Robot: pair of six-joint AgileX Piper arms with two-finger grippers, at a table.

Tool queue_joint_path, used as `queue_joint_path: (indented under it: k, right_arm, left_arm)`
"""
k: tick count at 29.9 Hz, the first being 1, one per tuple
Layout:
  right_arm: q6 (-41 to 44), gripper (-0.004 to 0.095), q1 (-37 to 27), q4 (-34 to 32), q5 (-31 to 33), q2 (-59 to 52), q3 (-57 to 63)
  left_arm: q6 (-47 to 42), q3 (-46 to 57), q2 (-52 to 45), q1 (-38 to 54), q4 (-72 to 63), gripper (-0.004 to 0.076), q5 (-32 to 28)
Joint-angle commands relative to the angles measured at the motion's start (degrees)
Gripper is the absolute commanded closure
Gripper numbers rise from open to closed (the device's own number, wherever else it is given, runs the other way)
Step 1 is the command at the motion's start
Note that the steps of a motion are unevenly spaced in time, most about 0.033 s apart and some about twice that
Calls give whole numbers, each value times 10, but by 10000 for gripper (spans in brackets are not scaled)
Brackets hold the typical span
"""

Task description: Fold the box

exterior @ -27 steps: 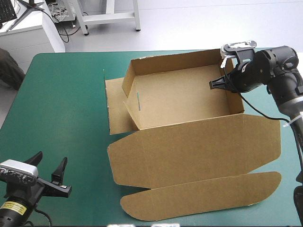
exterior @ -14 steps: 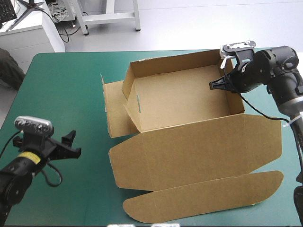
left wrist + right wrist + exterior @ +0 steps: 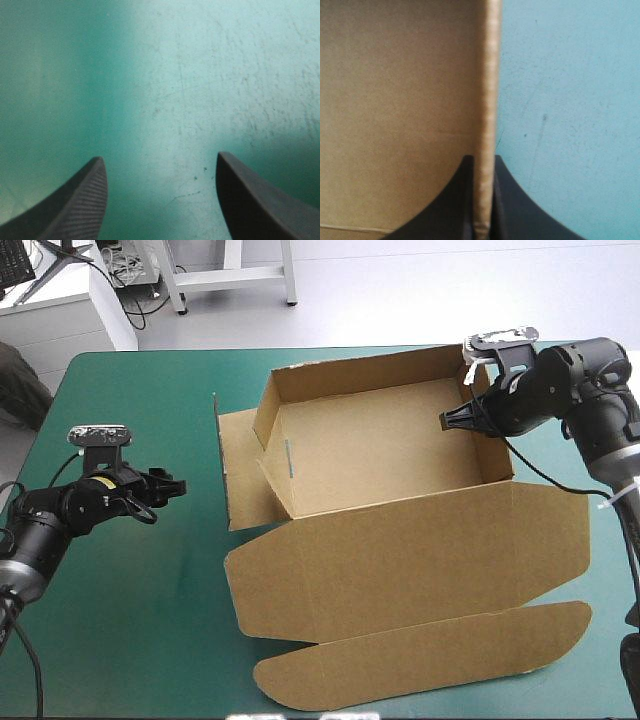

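Note:
The brown box (image 3: 380,450) stands as an open tray near the table's far side, with its lid (image 3: 400,560) lying flat toward the near edge and a rounded flap (image 3: 420,655) beyond it. My right gripper (image 3: 462,418) is shut on the box's right wall; in the right wrist view the wall's edge (image 3: 487,125) runs up between the fingers (image 3: 510,205). My left gripper (image 3: 170,485) hovers over bare teal-green cover to the left of the box, pointing toward its loose left flap (image 3: 240,475). In the left wrist view its fingers (image 3: 80,200) stand apart, open and empty.
The teal-green cover (image 3: 130,620) lies bare to the left of the box. The box's left flap sticks out above the table between the tray and my left gripper.
My left gripper has swung from the table's near-left corner up and toward the box's left side. The right gripper has held still on the wall.

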Motion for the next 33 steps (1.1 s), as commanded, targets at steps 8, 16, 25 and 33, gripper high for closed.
queue_joint_path:
  k: [8,16,25,33]
  right_arm:
    - [0,928,-3,8,5,-24,-17]
    - [0,928,-3,9,5,-24,-18]
    - [0,928,-3,4,5,-24,-18]
    - [0,928,-3,3,5,-24,-18]
  left_arm:
    - [442,-22,78,61,-488,340,6]
    - [530,-22,161,61,-617,346,71]
    - [672,-22,185,61,-814,346,284]
    - [670,-33,183,33,-819,346,370]
